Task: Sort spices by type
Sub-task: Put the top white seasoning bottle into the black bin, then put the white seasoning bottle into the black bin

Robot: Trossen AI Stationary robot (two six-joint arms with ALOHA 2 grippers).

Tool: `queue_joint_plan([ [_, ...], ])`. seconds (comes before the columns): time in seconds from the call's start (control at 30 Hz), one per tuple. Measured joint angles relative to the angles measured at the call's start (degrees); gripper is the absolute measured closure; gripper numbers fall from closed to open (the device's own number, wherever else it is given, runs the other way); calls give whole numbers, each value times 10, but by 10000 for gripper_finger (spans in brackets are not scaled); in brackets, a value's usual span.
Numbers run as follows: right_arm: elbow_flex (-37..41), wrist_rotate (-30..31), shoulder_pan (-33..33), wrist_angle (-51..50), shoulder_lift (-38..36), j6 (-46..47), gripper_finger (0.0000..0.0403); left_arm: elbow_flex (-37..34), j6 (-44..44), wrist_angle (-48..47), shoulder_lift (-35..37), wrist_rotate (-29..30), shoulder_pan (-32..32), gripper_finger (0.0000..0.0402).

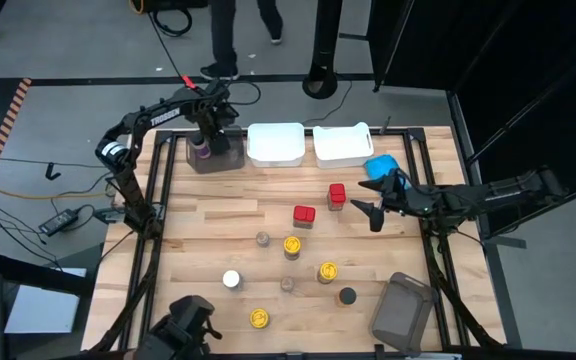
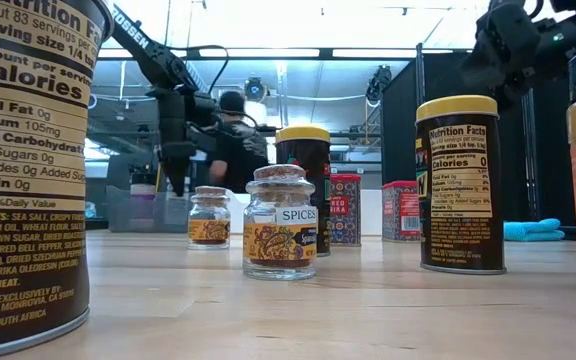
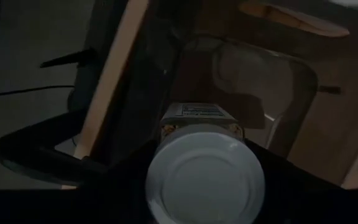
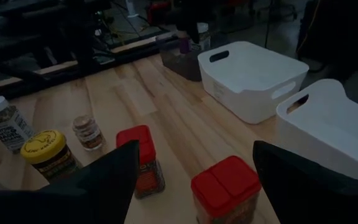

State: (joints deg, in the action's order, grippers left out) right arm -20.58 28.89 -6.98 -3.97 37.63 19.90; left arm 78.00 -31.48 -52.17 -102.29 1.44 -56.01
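Note:
My left gripper points down into a grey bin at the table's far left, opening around a white-capped spice jar. A purple-topped item sits in the same bin. My right gripper hovers open at the right, just past two red-capped jars. Standing on the table are yellow-lidded jars, a white-capped jar, a black-capped jar and clear glass jars. My left gripper is letting go of the white-capped jar between its two fingers, one on each side of the jar at its lid's rim. The fingers come from above, pointing down. The jar stands upright inside the grey bin; whether its bottom rests on the bin's floor is hidden.
Two white tubs stand along the far edge, right of the bin. A blue cloth lies behind my right gripper. A second grey bin sits at the near right. A person stands beyond the far edge.

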Motion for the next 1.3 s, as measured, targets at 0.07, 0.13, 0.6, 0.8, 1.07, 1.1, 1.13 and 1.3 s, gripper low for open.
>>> queue_joint_plan([
  [0.07, 0, 0, 0, 0, 3, 0, 82, 2, 0, 0, 0, 7, 0, 181],
  [0.13, 0, 0, 0, 0, 3, 0, 82, 10, 1, -6, 0, 10, 0, 167],
  [0.6, 0, -1, 0, 5, 2, -1, 82, 125, 2, -95, 0, 20, 0, 111],
  [0.8, 0, -1, 0, 5, 2, -1, 82, 253, 33, -172, 2, -22, 14, 110],
  [1.07, 0, -1, 0, 5, 2, -1, 82, 391, 84, -256, 32, -94, 74, 110],
  [1.1, 0, -1, 0, 5, 2, -2, 82, 403, 93, -265, 37, -95, 87, 110],
  [1.13, 0, -1, 0, 5, 2, -4, 82, 412, 99, -276, 44, -96, 102, 110],
  [1.3, 0, -1, 0, 5, 2, -5, 82, 445, 137, -335, 72, -87, 193, 110],
])
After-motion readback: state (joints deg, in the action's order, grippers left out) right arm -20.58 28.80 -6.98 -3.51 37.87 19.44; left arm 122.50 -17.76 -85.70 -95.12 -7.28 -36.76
